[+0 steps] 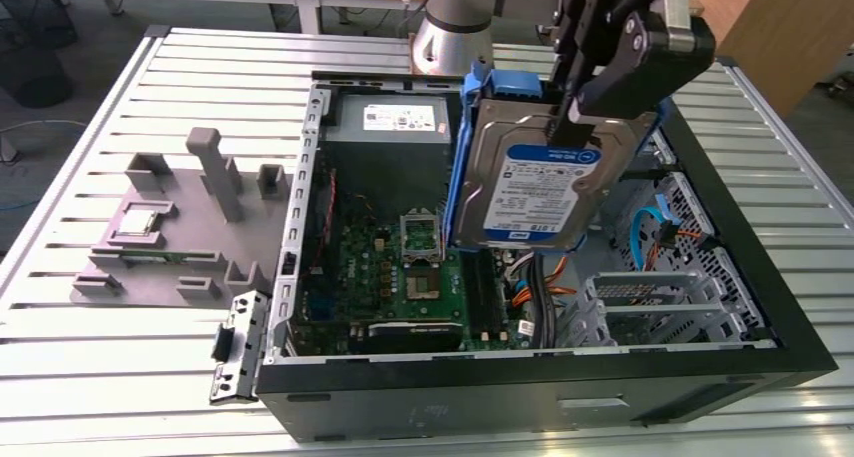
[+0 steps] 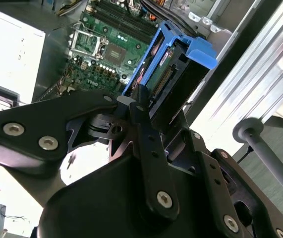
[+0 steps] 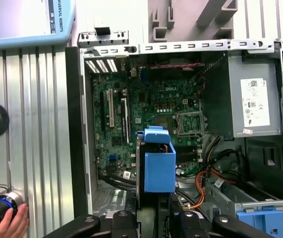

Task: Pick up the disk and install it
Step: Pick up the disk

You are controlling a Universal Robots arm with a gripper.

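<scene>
You are holding the disk [image 1: 534, 192] in the gripper [image 1: 571, 129]. The jaws are clamping narrow on its upper edge, so in the exterior view it is hanging from the gripper toward 7 o'clock, over the open case [image 1: 534, 377]. Its long axis is running roughly 1 to 7 o'clock there, close to upright, with the label facing the camera and the blue carrier showing along its far edge.

Its lower end is hovering over the motherboard [image 1: 387, 277], clear of it as far as I can judge. The power supply [image 1: 387, 125] is lying at 10 o'clock from the disk. The metal cage [image 1: 654, 299] is sitting at 4 o'clock from the disk's lower end, deeper in the case.

In the first wrist view you are looking along the disk [image 3: 159, 171] end-on, with board beyond it rather than cage. By my judgement the disk is standing on end and offset from the cage, and that offset toward 4 o'clock is what matters.
</scene>
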